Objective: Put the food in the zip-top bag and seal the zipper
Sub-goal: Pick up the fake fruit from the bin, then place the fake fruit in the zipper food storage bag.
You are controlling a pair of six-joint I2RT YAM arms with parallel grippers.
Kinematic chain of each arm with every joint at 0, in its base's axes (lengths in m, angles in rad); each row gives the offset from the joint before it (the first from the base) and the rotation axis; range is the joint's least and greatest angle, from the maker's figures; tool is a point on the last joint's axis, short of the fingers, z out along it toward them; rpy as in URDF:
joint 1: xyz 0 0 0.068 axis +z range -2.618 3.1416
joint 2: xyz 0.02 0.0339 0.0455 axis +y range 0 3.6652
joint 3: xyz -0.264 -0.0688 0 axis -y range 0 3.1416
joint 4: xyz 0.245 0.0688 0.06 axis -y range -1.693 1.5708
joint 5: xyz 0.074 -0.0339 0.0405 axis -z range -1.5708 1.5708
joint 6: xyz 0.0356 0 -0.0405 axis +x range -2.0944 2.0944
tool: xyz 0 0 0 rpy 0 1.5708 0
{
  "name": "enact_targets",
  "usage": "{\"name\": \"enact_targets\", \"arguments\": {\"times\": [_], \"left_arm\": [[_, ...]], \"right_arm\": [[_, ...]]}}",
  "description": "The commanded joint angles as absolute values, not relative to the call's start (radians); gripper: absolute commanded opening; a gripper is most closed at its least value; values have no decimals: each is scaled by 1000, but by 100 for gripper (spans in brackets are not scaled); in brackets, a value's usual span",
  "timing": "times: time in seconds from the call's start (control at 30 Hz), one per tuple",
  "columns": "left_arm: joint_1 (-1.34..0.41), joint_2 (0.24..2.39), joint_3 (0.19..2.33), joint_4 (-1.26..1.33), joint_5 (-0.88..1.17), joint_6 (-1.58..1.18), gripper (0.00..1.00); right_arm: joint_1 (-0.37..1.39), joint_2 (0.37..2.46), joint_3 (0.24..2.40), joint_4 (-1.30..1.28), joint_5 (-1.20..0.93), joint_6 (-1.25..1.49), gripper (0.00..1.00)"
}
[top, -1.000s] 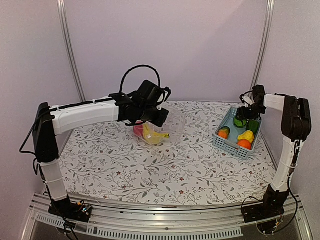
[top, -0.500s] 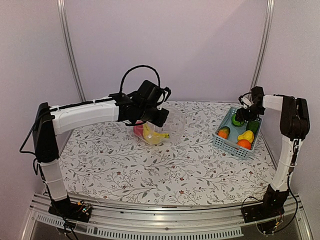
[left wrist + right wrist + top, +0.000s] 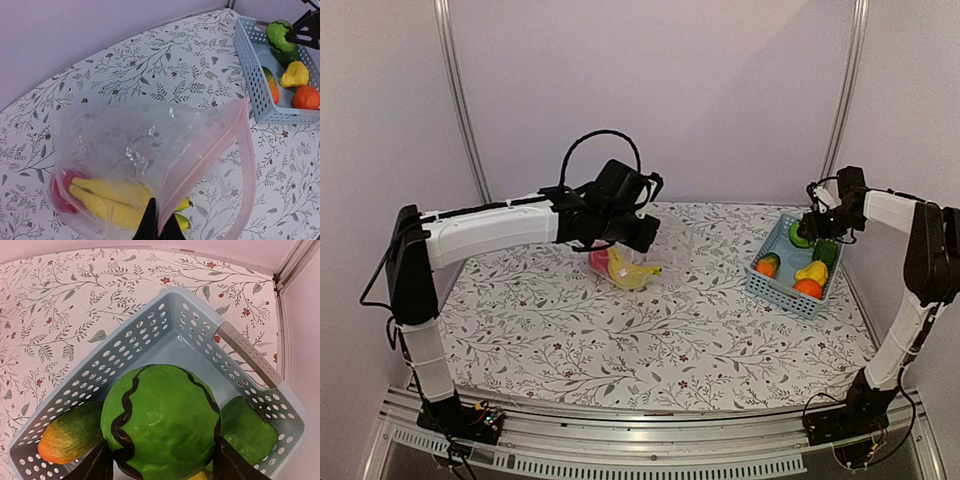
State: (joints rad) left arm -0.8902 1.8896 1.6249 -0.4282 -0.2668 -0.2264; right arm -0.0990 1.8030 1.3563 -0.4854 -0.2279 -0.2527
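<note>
The clear zip-top bag lies at the table's middle back with yellow bananas and a red piece inside. My left gripper is shut on the bag's mouth edge by the pinkish zipper strip and holds it up; the mouth gapes toward the right. My right gripper is shut on a green toy watermelon and holds it over the light-blue basket. The watermelon also shows in the top view.
In the basket lie an orange-green piece, a yellow piece, an orange piece and a dark green piece. The basket stands at the far right near the wall post.
My right gripper has risen with the watermelon and shifted a little right, away from the basket floor. The left arm and the bag hold still.
</note>
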Motion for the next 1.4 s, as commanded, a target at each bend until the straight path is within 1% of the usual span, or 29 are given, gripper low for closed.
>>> {"name": "enact_targets", "arguments": {"times": [0.0,0.1,0.2,0.3,0.4,0.57,0.73,1.07,1.2,1.37], "left_arm": [[-897,1928,1658,-406,-251,-238,0],[-893,1946,1678,-407,-248,-239,0],[-885,1965,1695,-399,-238,-251,0],[-874,1984,1715,-392,-211,-271,0],[-866,1999,1730,-378,-181,-291,0],[-859,2028,1778,-388,-154,-293,0],[-858,2043,1814,-389,-135,-288,0],[-859,2046,1848,-376,-85,-288,0],[-866,2037,1839,-358,-67,-270,0],[-870,2030,1839,-354,-53,-266,0]], "right_arm": [[-93,1673,1283,-494,-310,-277,53],[-80,1592,1232,-503,-437,-313,52],[-37,1514,1184,-491,-481,-341,51],[-8,1474,1179,-514,-575,-382,50],[50,1450,1189,-531,-669,-397,50],[136,1423,1212,-530,-731,-403,51],[194,1417,1231,-519,-840,-406,52],[257,1474,1308,-549,-951,-405,54],[287,1496,1337,-539,-849,-384,54],[310,1519,1375,-558,-850,-400,54]]}}
